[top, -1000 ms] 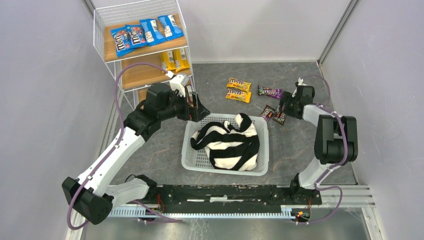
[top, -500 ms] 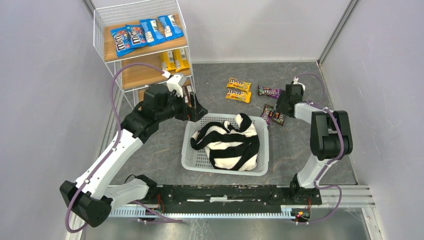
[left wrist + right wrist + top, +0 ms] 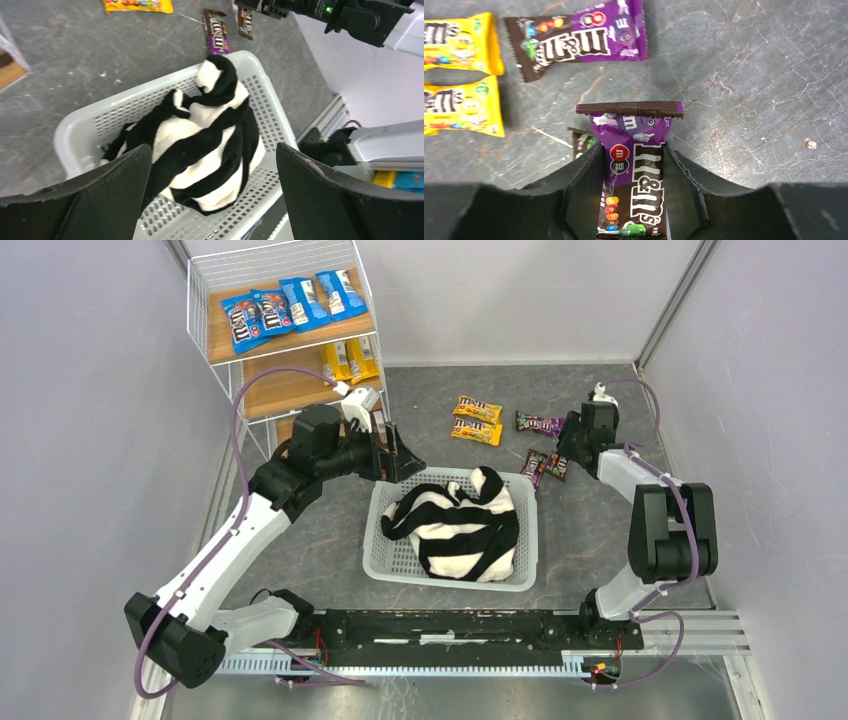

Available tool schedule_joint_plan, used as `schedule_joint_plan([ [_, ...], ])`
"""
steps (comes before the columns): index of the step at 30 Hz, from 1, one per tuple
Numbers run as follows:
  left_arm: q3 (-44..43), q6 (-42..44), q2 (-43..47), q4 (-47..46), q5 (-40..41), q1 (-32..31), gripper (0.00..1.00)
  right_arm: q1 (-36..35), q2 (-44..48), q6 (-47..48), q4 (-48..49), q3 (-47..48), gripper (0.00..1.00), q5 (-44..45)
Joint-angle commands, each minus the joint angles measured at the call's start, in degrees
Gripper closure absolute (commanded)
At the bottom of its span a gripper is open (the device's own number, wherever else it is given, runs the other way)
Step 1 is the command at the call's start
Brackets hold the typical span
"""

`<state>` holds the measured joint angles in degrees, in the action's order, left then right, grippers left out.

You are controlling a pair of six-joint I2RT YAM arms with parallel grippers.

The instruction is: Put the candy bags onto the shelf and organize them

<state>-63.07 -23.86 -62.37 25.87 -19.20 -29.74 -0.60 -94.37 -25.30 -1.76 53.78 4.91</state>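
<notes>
Purple foil sits between the fingers of your right end effector (image 3: 634,150): one purple bag (image 3: 634,175) stands lengthwise in the gap, its crimped end pointing away from the wrist. Both fingers (image 3: 584,170) press against its long edges, so the grip is narrow and closed on that bag. Beneath the left finger a corner of a second dark bag (image 3: 583,142) peeks out on the grey worktop (image 3: 749,75). A third purple bag (image 3: 579,42) lies flat just beyond, well clear of the fingers. Two yellow bags (image 3: 461,105) lie side by side to its left.

Your left end effector (image 3: 212,147) hangs over the far-left corner of the white basket (image 3: 380,560), jaws spread wide with nothing between them. A black-and-white striped cloth (image 3: 460,525) lies bunched in the basket.

The shelf (image 3: 270,390) stands at the far left corner. Four blue bags (image 3: 290,302) lie in a row on its top board, and a few yellow packets (image 3: 350,360) rest at the right end of the middle board. From above, the right arm reaches to the loose bags just past the basket's far right corner.
</notes>
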Motion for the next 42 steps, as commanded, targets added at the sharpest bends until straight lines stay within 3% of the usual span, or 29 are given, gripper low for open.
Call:
schedule_joint_plan([
  [1,-1.7,-7.1,-2.0,-7.1,-7.5,-0.8,0.00,0.2,6.8,-0.4,1.9,-0.1,0.50,-4.8],
  [7,-3.4,-12.7,-7.2,-13.1,-2.8,-9.0,0.01,-0.3,17.1,-2.5,1.9,-1.4,0.50,-10.9],
  [13,-7.4,-12.8,-14.9,-16.6,12.2,-19.5,0.02,-4.4,24.9,-8.5,4.6,-4.2,0.50,-17.9],
  [18,-12.2,-5.1,-23.2,-21.6,27.2,-27.8,0.03,-4.7,26.5,-16.4,10.3,-7.7,0.49,-26.8],
  [22,-14.5,-6.7,-28.2,-22.7,32.3,-28.4,0.04,-4.7,28.3,-21.1,13.3,-10.3,0.49,-29.9],
  [28,-9.9,-6.0,-30.3,-32.9,35.4,-29.8,0.03,-4.7,30.4,-33.5,24.2,-18.6,0.49,-31.8],
  [34,-5.2,-7.2,-30.6,-40.7,37.4,-29.9,0.23,-4.7,29.8,-41.9,29.7,-22.4,0.50,-31.6],
  [40,-1.8,-6.4,-31.0,-44.7,37.5,-30.0,0.21,-4.8,29.8,-48.1,32.7,-23.4,0.50,-30.2],
  [42,-1.3,-6.5,-31.2,-45.1,37.6,-30.0,0.26,-4.8,30.0,-47.9,32.1,-22.6,0.50,-30.0],
])
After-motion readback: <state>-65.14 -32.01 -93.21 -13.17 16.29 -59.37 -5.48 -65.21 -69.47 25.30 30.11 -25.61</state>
